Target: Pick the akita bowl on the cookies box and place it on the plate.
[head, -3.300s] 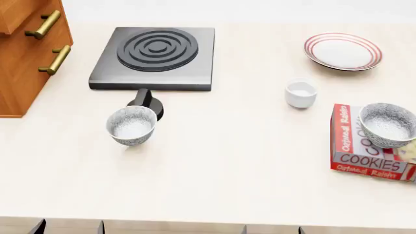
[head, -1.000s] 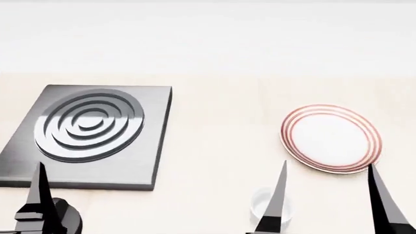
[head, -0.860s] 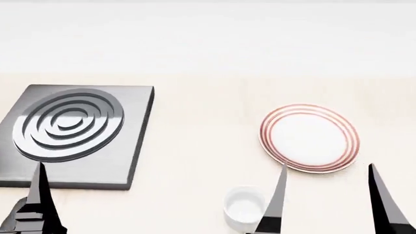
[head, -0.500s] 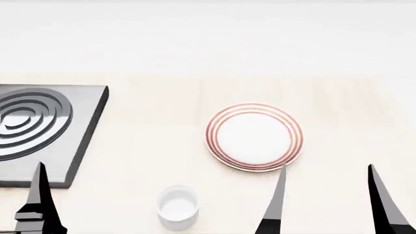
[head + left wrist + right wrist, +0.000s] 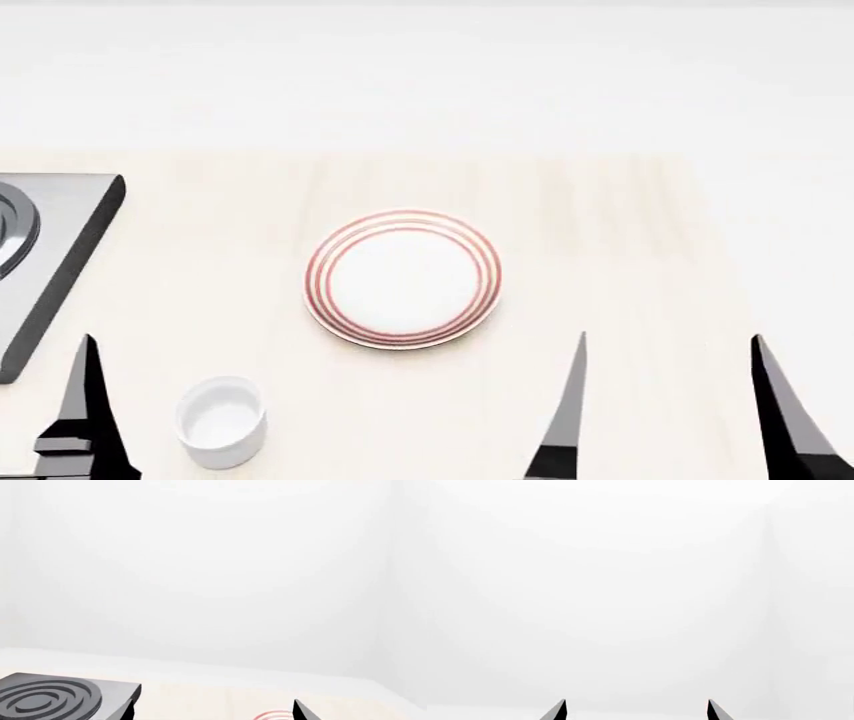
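Ahead of me a pale, light-wood countertop [image 5: 627, 250] runs left to right, its faint grain in lengthwise bands. Its far edge meets a plain white wall [image 5: 427, 80], evenly lit with no window or shadow. In my left wrist view, 2 white walls meet in a corner [image 5: 390, 580] at the far right.

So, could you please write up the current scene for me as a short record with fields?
plate: white with red rings, nothing on it, on the pale counter
white cup: nearer the robot than the plate, toward its left
stove: dark burner plate, cut by the head view's left edge
akita bowl: not in view
cookies box: not in view
right pincer: open, holding nothing
left pincer: open, holding nothing
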